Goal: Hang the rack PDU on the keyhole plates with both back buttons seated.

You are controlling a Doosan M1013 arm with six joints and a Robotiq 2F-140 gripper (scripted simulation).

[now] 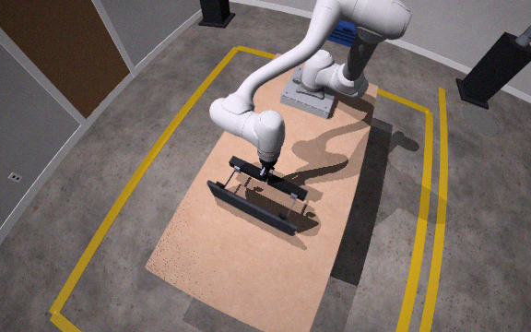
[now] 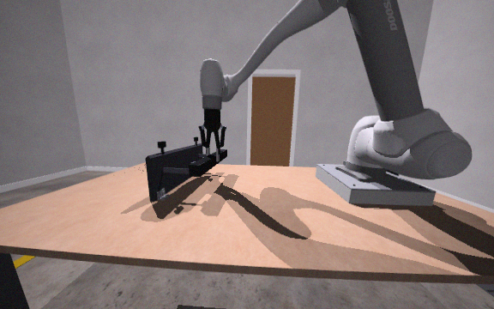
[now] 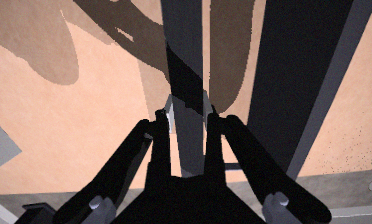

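The rack PDU (image 1: 269, 178) is a long black bar, held a little above the wooden table. My gripper (image 1: 265, 172) points straight down and is shut on the PDU near its middle. In the wrist view the fingers clamp the narrow dark bar (image 3: 186, 85) from both sides. A dark upright panel (image 1: 252, 208) stands on the table just in front of the PDU and parallel to it. Two thin grey pieces (image 1: 231, 177) (image 1: 291, 203) reach between bar and panel. From above, the PDU (image 2: 207, 160) sits clearly apart from the panel (image 2: 171, 174); I cannot tell whether the buttons are in the slots.
The arm's grey base plate (image 1: 306, 98) is at the table's far end. Two small pegs (image 2: 161, 146) stick up from the panel's top edge. Black stands (image 1: 496, 69) are on the floor beyond the yellow floor lines (image 1: 431, 194).
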